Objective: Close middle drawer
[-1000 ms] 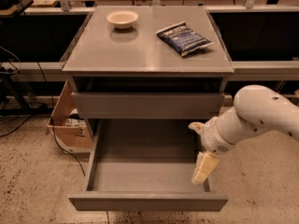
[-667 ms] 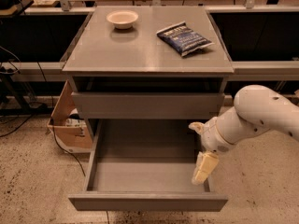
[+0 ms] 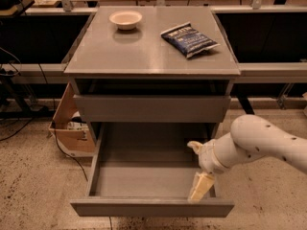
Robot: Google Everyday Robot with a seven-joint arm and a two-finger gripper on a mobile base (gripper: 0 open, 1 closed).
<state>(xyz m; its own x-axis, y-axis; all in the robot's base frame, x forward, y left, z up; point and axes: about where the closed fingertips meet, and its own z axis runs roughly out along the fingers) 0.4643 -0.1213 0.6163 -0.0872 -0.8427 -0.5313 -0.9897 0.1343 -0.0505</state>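
Note:
The middle drawer (image 3: 144, 178) is pulled far out below the cabinet's upper grey front (image 3: 151, 108). Its grey inside holds nothing but my gripper. Its flat front panel (image 3: 151, 208) faces the camera at the bottom of the view. My white arm (image 3: 254, 145) reaches in from the right. My gripper (image 3: 200, 188), with cream-coloured fingers, hangs inside the drawer at its right front corner, just behind the front panel. The lowest front is hidden under the open drawer.
On the cabinet top (image 3: 144, 56) stand a white bowl (image 3: 125, 19) at the back left and a dark blue snack bag (image 3: 189, 39) at the back right. An open cardboard box (image 3: 72, 128) sits on the floor left of the cabinet, with cables beside it.
My arm has dropped lower and come forward, bringing the gripper closer to the drawer's front panel. The drawer itself has not visibly moved.

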